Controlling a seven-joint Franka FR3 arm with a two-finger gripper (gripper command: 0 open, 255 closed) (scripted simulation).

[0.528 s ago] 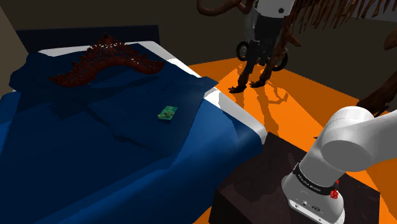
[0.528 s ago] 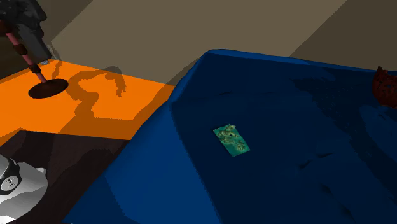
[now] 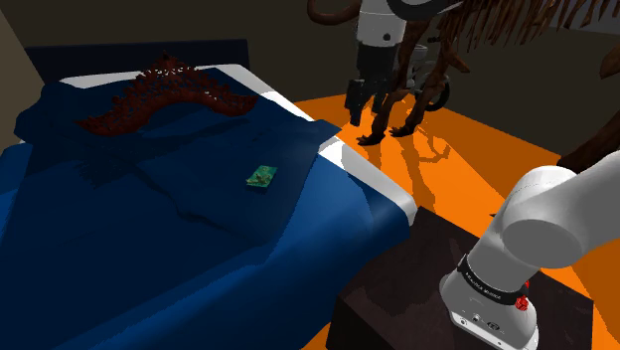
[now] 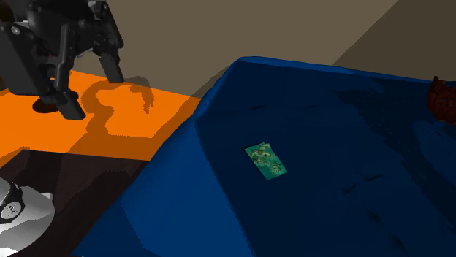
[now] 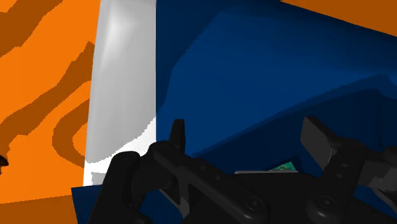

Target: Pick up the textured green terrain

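While the green terrain [image 3: 262, 176] lies on blue bedding [image 3: 149, 249], the hand [image 4: 93, 87] hangs open, empty.

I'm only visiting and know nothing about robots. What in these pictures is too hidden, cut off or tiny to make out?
- Green terrain piece: in the wrist view the open hand covers all but one corner. In the shoulder view its surface pattern is too small to read.
- Dark red spiky thing: cut off by the second exterior view's right edge, so I cannot tell what it is.
- Brown curved shapes: cut off by the shoulder view's top edge.
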